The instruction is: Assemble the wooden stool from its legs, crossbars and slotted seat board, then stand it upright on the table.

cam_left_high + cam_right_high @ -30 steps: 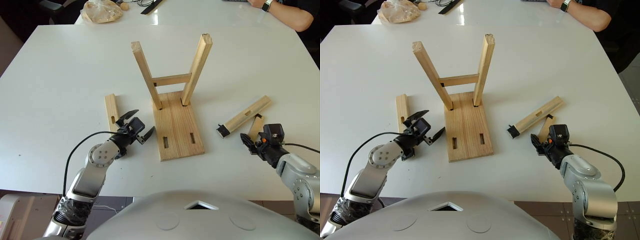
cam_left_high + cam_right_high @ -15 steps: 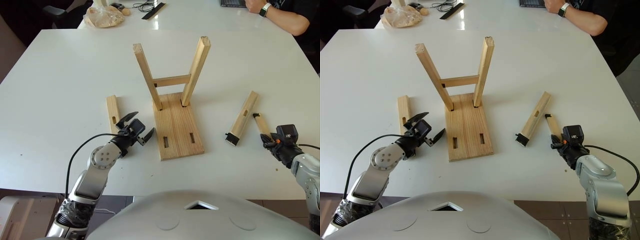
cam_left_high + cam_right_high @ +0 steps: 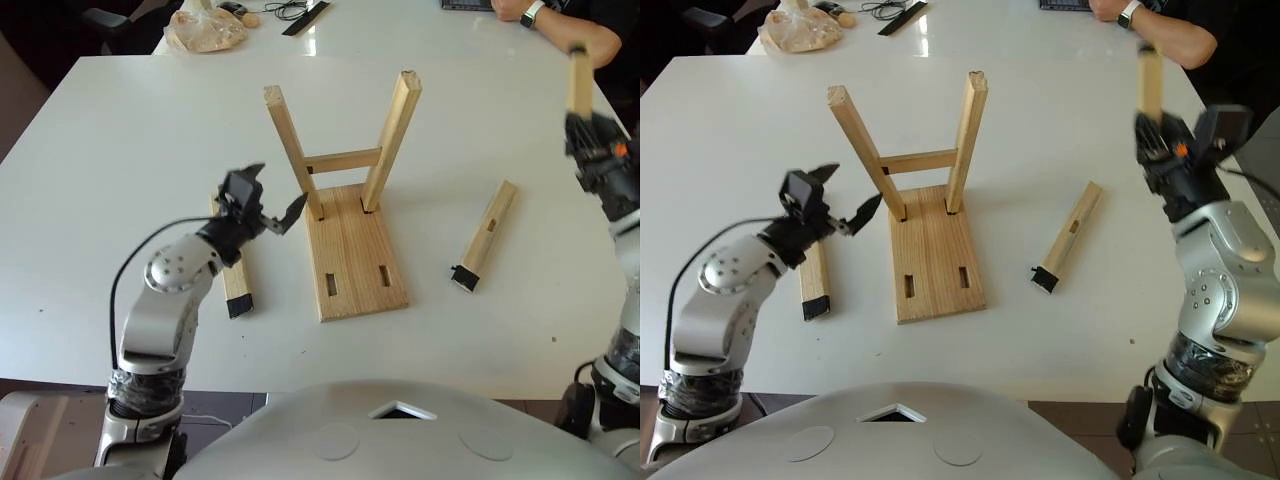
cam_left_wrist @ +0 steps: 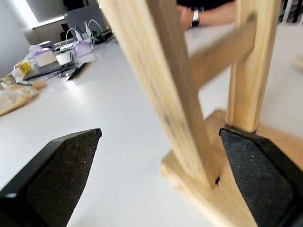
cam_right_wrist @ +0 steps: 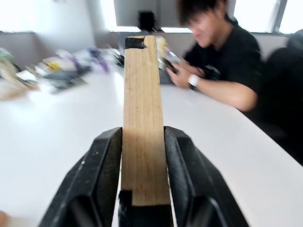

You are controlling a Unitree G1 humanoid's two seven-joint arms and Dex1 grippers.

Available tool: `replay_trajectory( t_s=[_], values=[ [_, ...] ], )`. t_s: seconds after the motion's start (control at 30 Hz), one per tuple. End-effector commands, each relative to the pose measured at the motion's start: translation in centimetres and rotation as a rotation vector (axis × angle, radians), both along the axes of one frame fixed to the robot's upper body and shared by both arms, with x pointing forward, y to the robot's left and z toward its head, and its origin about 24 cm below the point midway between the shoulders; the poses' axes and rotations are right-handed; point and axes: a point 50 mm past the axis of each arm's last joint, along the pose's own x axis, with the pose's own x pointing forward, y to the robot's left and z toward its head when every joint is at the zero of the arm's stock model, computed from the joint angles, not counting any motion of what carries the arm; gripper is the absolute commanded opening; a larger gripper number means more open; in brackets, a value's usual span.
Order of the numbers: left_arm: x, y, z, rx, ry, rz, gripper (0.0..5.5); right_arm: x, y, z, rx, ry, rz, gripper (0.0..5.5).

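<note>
Left gripper (image 3: 272,196) spread wide, nothing in it, off the table (image 3: 120,150), just beside the left standing leg (image 3: 292,150). Right gripper (image 3: 1162,140) pinches a short wooden bar (image 3: 1151,78), upright, high at the right side. Seat board (image 3: 355,250) lies flat, two legs in its far slots, crossbar (image 3: 343,160) between them. One loose leg (image 3: 486,235) lies right of the board, a second leg (image 3: 236,285) left of it, under the left arm.

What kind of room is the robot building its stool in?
Probably an office or a lab workroom. The half-built wooden stool sits on a big white table, black cables and a crumpled plastic bag lie at its far edge, and bright windows line the wall behind.
</note>
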Motion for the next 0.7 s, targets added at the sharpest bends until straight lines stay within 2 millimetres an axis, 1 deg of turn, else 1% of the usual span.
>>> replay_trajectory(
  t_s=[0.03, 0.13, 0.2, 0.23, 0.27, 0.37, 0.43, 0.57, 0.7],
  values=[
    [-0.2, -1.5, 4.9, -0.188, -0.078, -0.172, 4.61, -0.6, 3.7, 4.4, 0.123, -0.146, 0.382, 1.31],
    [-0.8, -2.3, 7.0, -0.285, -0.083, -0.306, 5.02, -0.8, 4.3, 5.9, 0.184, -0.16, 0.572, 1.31],
    [-1.0, -2.3, 7.9, -0.338, -0.07, -0.378, 5.21, -1.0, 4.7, 6.3, 0.21, -0.14, 0.688, 1.31],
    [-1.1, -2.3, 8.3, -0.364, -0.06, -0.406, 5.21, -1.1, 5.0, 6.4, 0.206, -0.127, 0.74, 1.31],
    [-1.2, -2.2, 8.6, -0.388, -0.046, -0.437, 5.21, -1.3, 5.4, 6.3, 0.199, -0.106, 0.804, 1.31],
    [-1.2, -2.4, 9.2, -0.429, -0.002, -0.502, 4.8, -1.7, 6.3, 5.7, 0.202, -0.046, 0.952, 1.31],
    [-1.3, -2.7, 9.6, -0.442, 0.021, -0.556, 4.76, -2.0, 6.6, 5.2, 0.21, -0.012, 1.005, 1.31],
    [-2.3, -3.6, 10.5, -0.464, 0.058, -0.715, 4.76, -2.6, 7.4, 4.2, 0.201, 0.069, 1.152, 1.31],
    [-3.4, -4.7, 10.8, -0.417, 0.081, -0.867, 4.76, -2.9, 7.8, 3.4, 0.17, 0.146, 1.265, 1.31]
  ],
)
